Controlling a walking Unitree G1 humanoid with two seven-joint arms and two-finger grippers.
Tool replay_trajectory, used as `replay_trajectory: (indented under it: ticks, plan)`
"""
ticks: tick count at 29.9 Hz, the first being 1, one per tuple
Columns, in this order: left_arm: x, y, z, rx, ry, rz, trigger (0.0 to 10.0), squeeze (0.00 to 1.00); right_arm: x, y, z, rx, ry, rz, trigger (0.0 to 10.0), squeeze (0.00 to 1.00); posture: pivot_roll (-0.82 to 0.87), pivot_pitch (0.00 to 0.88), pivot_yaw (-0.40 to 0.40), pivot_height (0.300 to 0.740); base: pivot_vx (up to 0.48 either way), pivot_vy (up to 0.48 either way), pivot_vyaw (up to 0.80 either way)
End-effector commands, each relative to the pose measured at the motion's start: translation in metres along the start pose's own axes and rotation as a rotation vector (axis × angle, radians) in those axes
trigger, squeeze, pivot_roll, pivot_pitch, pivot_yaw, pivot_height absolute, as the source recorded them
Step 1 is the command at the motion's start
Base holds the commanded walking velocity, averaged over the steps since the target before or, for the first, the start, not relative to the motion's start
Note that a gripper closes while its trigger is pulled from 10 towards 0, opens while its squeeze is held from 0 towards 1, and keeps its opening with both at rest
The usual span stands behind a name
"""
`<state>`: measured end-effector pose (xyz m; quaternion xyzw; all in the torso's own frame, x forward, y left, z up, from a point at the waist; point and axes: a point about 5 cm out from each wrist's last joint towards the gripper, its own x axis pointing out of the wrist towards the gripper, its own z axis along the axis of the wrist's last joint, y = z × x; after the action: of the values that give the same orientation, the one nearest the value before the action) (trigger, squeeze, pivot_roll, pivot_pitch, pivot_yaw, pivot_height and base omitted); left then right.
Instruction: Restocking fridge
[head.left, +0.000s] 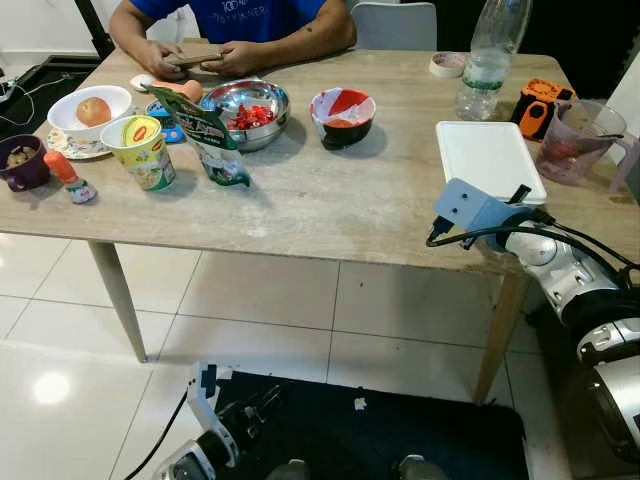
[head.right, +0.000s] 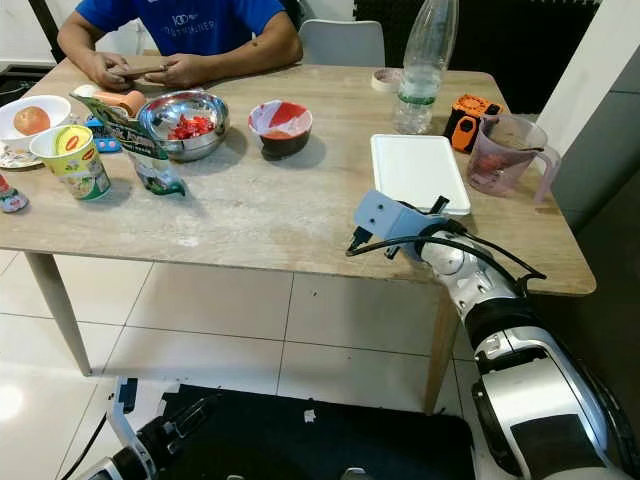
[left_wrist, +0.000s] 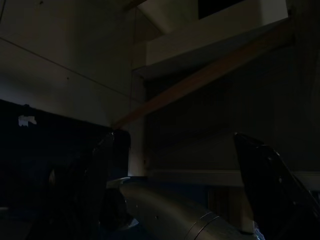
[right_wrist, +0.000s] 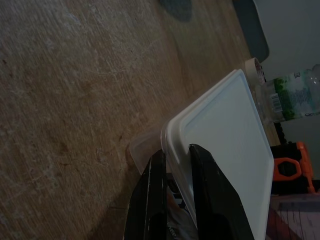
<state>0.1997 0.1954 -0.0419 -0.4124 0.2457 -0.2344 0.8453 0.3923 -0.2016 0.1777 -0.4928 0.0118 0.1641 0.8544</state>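
Right hand (right_wrist: 172, 200) is closed on the near edge of the white lidded container (head.left: 488, 158), one black finger (right_wrist: 150, 200) below the rim and the other (right_wrist: 212, 200) on top of the lid, so the lip is pinched between them. I hold it at the edge because the box lies flat on the counter (head.left: 330, 200) and its rim overhangs a clearer base there, which gives my fingers something to bite on. The container sits near the counter's front corner on my right side, well within reach of that arm, with the bulk of it still resting on the wood.

My left hand (left_wrist: 170, 190) hangs low by the dark mat (head.left: 400, 430) on the floor, fingers apart and idle, out of the way.

Behind the container stand a clear water bottle (head.left: 490, 60), an orange and black tool (head.left: 538, 105) and a pinkish measuring jug (head.left: 578, 140). A lift straight back toward me should, I judge, keep clear of them. Farther to my left are a steel bowl (head.left: 246, 110), a red and white bowl (head.left: 343, 115), a snack pouch (head.left: 205, 135) and a noodle cup (head.left: 140, 150). A person's hands (head.left: 200, 60) rest at the far edge.

I judge the task is at its start: this box is gripped but not yet lifted for the fridge.
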Motion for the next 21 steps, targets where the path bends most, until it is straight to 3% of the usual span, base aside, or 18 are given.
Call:
replay_trajectory:
  ticks: [1, 10, 12, 17, 19, 21]
  plan:
    - [0.000, -0.001, -0.002, -0.006, -0.008, -0.009, 10.0, 0.00, 0.000, 0.010, -0.005, 0.003, 0.024, 0.040, 0.0, 0.00, 0.04, 0.135, -0.012, 0.740, 0.000, 0.000, 0.00]
    - [0.005, -0.006, 0.011, 0.024, -0.031, -0.067, 10.0, 0.00, 0.001, 0.013, 0.004, 0.027, -0.056, 0.056, 0.0, 0.00, 0.03, 0.134, -0.009, 0.740, 0.000, 0.000, 0.00]
    - [0.009, -0.013, 0.019, 0.033, -0.042, -0.157, 10.0, 0.00, 0.001, 0.010, 0.014, 0.102, -0.135, 0.059, 0.0, 0.00, 0.04, 0.133, -0.008, 0.740, 0.000, 0.000, 0.00]
    - [0.013, -0.021, 0.028, 0.038, -0.051, -0.256, 10.0, 0.00, 0.002, 0.006, 0.025, 0.186, -0.216, 0.065, 0.0, 0.00, 0.04, 0.130, -0.006, 0.740, 0.000, 0.000, 0.00]
    - [0.019, -0.038, 0.036, 0.059, -0.026, -0.419, 10.0, 0.00, -0.001, -0.010, 0.045, 0.349, -0.374, 0.071, 0.0, 0.00, 0.04, 0.127, -0.007, 0.740, 0.000, 0.000, 0.00]
    - [0.021, -0.044, 0.038, 0.066, -0.014, -0.473, 10.0, 0.00, -0.003, -0.016, 0.052, 0.396, -0.430, 0.073, 0.0, 0.00, 0.04, 0.127, -0.007, 0.740, 0.000, 0.000, 0.00]
